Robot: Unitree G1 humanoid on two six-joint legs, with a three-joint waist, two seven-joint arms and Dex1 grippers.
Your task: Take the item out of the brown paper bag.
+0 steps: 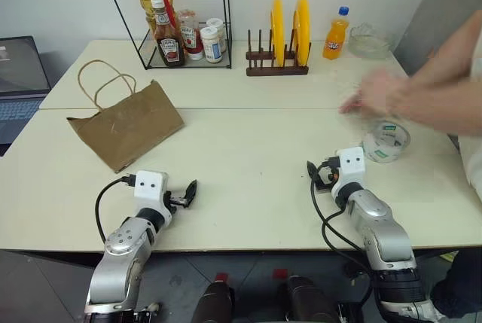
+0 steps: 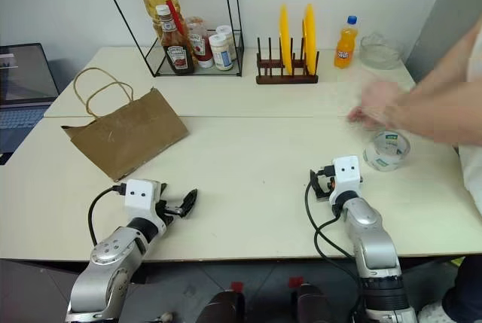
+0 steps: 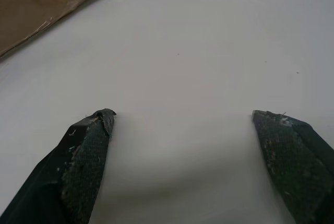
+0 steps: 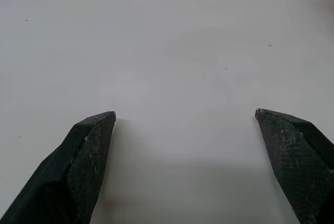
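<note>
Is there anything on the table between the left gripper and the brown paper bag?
Nothing visible. The left gripper, jaws open, is over bare table, and the paper bag lies flat on its side just beyond it. The strip of tabletop between them holds nothing. The person's hands and the tape roll are off on the right side.

You are looking at a mock kitchen set up in a lab or office room. Two pale tables (image 1: 248, 97) are pushed together against a bare white wall. At their back edge stands a black wire rack (image 1: 181, 18) of oil, ketchup and jars. Just beside that rack is a wooden plate stand (image 1: 277, 63) with yellow plates, and a laptop (image 1: 19, 82) sits off the tables' left end.
</note>
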